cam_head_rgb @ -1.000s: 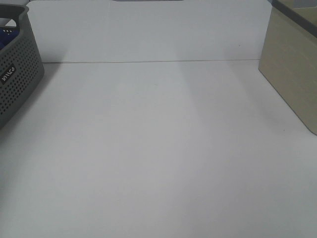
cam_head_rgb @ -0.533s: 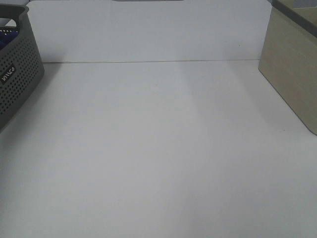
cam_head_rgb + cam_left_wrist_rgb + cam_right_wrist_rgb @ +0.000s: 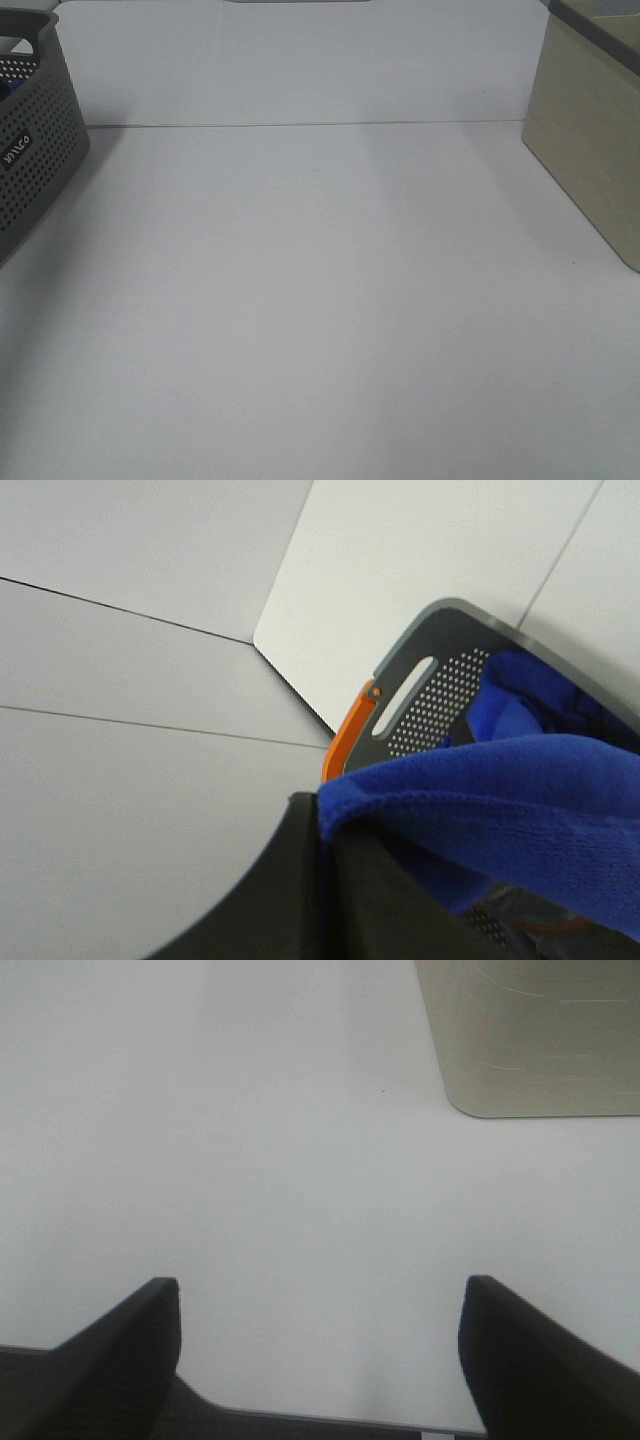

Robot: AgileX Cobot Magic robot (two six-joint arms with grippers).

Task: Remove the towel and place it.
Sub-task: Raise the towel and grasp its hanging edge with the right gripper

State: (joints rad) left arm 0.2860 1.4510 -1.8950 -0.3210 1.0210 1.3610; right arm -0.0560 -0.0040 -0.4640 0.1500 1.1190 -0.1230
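The royal-blue plush towel hangs from my left gripper, which is shut on a fold of it above the grey perforated basket. More of the towel lies bunched inside the basket. In the exterior high view the basket stands at the table's far left, with only a sliver of blue at the frame edge. Neither gripper shows in that view. My right gripper is open and empty, well above the bare white table.
A beige box stands at the table's right side and also shows in the right wrist view. The basket has an orange trim by its handle slot. The white table top continues beyond a seam.
The blue patch seen inside the basket's top in the exterior high view has shrunk to a sliver. Nothing else there has moved.
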